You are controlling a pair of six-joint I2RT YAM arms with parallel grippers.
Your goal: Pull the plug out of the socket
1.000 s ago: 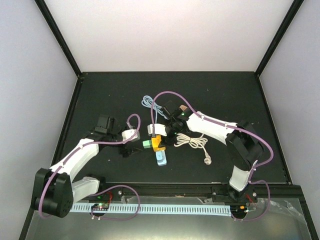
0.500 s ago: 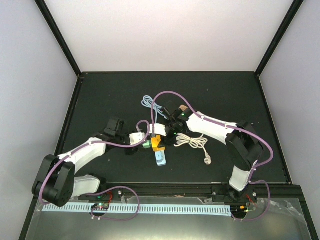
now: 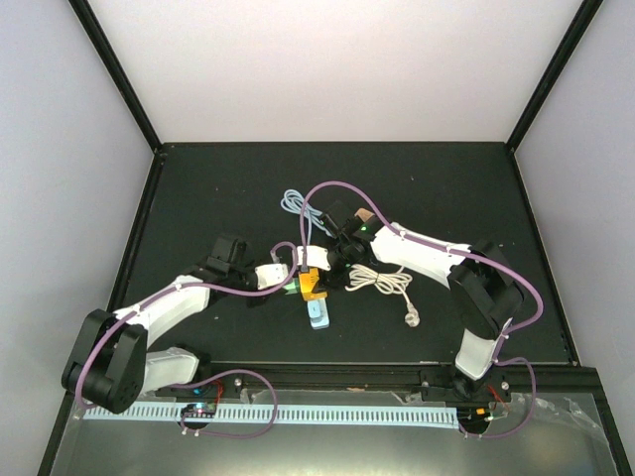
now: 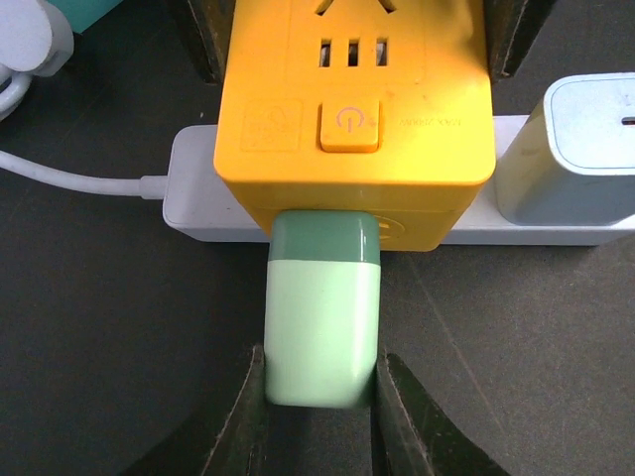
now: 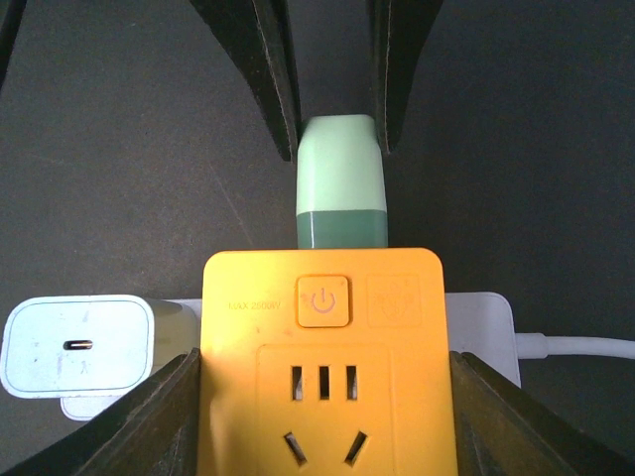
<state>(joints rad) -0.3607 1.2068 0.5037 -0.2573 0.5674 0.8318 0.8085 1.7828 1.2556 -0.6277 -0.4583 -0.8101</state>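
Left gripper (image 4: 319, 375) clamps green plug (image 4: 322, 317); right gripper (image 5: 325, 402) clamps orange socket (image 5: 325, 337).

The plug (image 4: 322, 337) is pale mint with a darker green band; the socket cube (image 4: 354, 89) orange-yellow, power strip (image 4: 195, 188) white, charger (image 4: 585, 149) pale blue.

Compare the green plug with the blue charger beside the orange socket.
The plug is two-tone green; the charger is pale blue with a slot port. The plug enters the socket from the side; the charger sits on the white strip. The left claw pinches the plug; nothing holds the charger. Both are rounded blocks.
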